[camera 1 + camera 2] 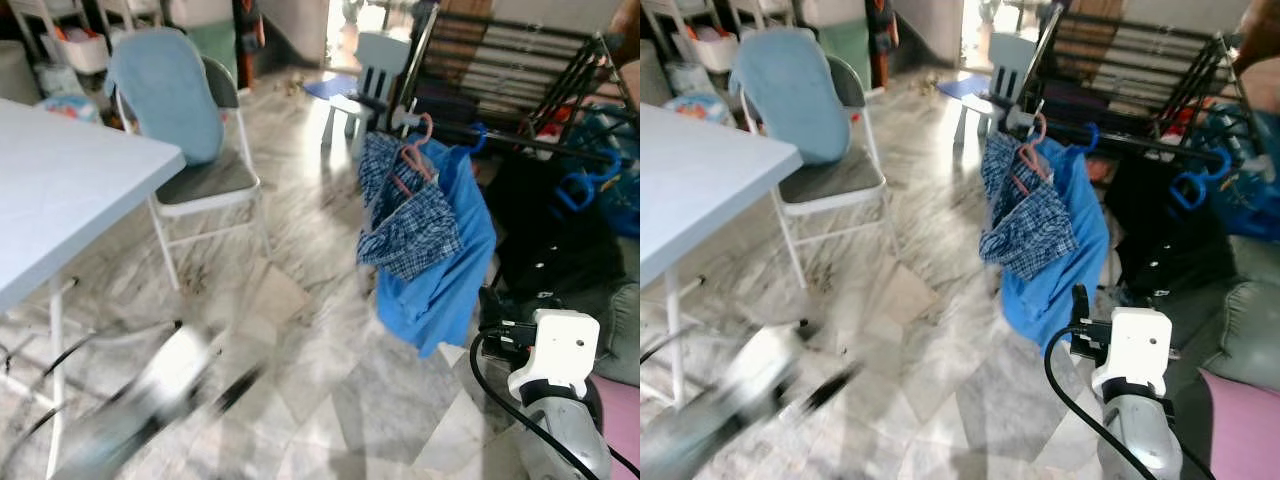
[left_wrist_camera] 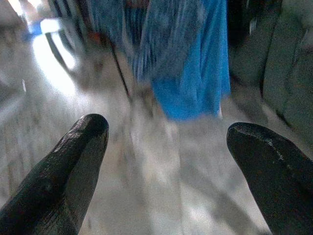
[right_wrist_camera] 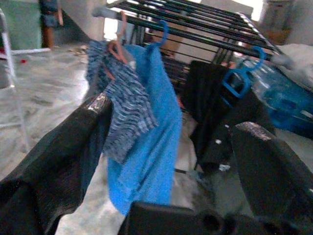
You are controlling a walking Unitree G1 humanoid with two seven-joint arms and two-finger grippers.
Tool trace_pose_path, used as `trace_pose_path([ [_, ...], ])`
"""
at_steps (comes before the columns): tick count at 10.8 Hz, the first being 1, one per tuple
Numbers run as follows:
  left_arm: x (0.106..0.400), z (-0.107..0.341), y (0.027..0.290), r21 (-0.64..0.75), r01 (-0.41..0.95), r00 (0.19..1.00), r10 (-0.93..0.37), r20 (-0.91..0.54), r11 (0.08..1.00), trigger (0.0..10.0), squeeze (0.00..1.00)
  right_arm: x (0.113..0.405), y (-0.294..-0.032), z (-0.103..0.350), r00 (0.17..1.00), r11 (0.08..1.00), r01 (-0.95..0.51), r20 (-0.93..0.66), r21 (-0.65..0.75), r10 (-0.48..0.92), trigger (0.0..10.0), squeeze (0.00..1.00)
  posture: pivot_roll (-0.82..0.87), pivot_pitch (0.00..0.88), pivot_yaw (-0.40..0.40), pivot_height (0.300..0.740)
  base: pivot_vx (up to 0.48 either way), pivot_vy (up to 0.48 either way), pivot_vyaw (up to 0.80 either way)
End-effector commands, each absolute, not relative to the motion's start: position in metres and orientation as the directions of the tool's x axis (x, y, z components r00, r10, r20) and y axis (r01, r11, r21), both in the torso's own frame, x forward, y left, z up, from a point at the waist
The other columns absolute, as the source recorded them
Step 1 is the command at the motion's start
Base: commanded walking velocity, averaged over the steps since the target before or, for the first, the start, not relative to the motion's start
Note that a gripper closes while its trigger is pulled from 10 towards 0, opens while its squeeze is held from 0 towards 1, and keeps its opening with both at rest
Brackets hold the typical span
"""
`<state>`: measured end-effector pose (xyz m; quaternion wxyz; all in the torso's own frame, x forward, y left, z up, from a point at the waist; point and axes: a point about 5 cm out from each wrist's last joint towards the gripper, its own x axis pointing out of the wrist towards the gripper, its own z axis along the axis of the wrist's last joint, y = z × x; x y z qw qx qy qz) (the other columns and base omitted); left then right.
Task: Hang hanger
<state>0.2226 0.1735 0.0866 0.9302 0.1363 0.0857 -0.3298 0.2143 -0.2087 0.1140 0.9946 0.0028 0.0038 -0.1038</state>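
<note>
- Hangers on the drying rack (image 1: 520, 60) at far right: a pink hanger (image 1: 412, 150) carrying a checked shirt (image 1: 405, 215), a blue hanger (image 1: 470, 135) hooked just beside it with a bright blue garment (image 1: 445, 260), and another blue hanger (image 1: 575, 190) farther right over dark clothing (image 1: 540, 235).
- Likely light, stiff plastic with a thin, smooth hook; cloth is soft and floppy, apt to swing and shift the balance when lifted.
- Best taken at the hanger's neck or shoulder bar just under the hook, not by the fabric, which would slide or bunch; judged, not shown.
- Left end effector (image 2: 166, 161) spread wide and empty, black fingertips (image 2: 78, 152) well apart, aimed at the floor below the blue garment; seen from the head as a motion-blurred shape (image 1: 165, 385) low at near left.
- Right end effector (image 3: 176, 147) also wide and empty, pointing toward the hung clothes; its white wrist housing (image 1: 560, 350) sits at near right, close to the dark clothing.
- Rack rails are thin and closely spaced, so a hook must be threaded over one bar without catching its neighbours.
- Open marble floor (image 1: 320, 330) in the middle gives room to move.
- Table (image 1: 70, 190) edge at near left and folding chair (image 1: 190, 150) behind it bound the left side; a small white chair (image 1: 365, 85) stands far, just beside the rack's end.
</note>
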Motion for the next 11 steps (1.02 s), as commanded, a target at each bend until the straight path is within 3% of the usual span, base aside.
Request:
trace_pose_path([
  [1, 0.233, 0.09, 0.154, 0.205, 0.625, 0.779, -0.589, -0.213, 0.753, 10.0, 0.0, 0.214, -0.215, 0.116, 0.974, 0.974, 0.226, -0.01, -0.011, -0.226, 10.0, 0.0, 0.06, 0.0, -0.069, 0.74, 0.0, 0.0, 0.0],
  [3, 0.273, 0.112, 0.115, 0.248, 0.497, 0.864, -0.502, -0.048, 0.832, 10.0, 0.0, 0.214, -0.217, 0.121, 0.967, 0.967, 0.253, 0.008, -0.009, -0.253, 10.0, 0.0, 0.02, 0.0, -0.062, 0.74, 0.0, 0.0, 0.0],
  [6, 0.32, 0.123, 0.132, 0.237, 0.187, 0.981, -0.192, -0.003, 0.953, 10.0, 0.0, 0.201, -0.224, 0.121, 0.943, 0.943, 0.333, 0.017, 0.004, -0.333, 10.0, 0.0, -0.01, 0.0, -0.042, 0.74, 0.0, 0.0, 0.0],
  [8, 0.315, 0.109, 0.133, 0.358, 0.17, 0.981, -0.194, 0.032, 0.918, 10.0, 0.0, 0.198, -0.226, 0.117, 0.928, 0.928, 0.371, 0.003, 0.014, -0.371, 10.0, 0.0, -0.01, 0.0, -0.033, 0.74, 0.0, 0.0, 0.0],
  [9, 0.311, 0.105, 0.112, 0.395, 0.251, 0.954, -0.296, 0.055, 0.884, 10.0, 0.0, 0.2, -0.222, 0.112, 0.931, 0.93, 0.366, -0.012, 0.02, -0.366, 10.0, 0.0, 0.0, 0.0, -0.035, 0.74, 0.0, 0.0, 0.0],
  [10, 0.309, 0.102, 0.098, 0.363, 0.363, 0.917, -0.398, 0.026, 0.858, 10.0, 0.0, 0.204, -0.217, 0.115, 0.937, 0.937, 0.349, 0.0, 0.015, -0.349, 10.0, 0.0, -0.02, 0.0, -0.028, 0.74, 0.0, 0.0, 0.0],
  [11, 0.312, 0.101, 0.112, 0.331, 0.315, 0.943, -0.334, 0.001, 0.889, 10.0, 0.0, 0.202, -0.22, 0.118, 0.935, 0.935, 0.356, 0.011, 0.008, -0.356, 10.0, 0.0, -0.02, 0.0, -0.022, 0.74, 0.0, 0.0, 0.0],
])
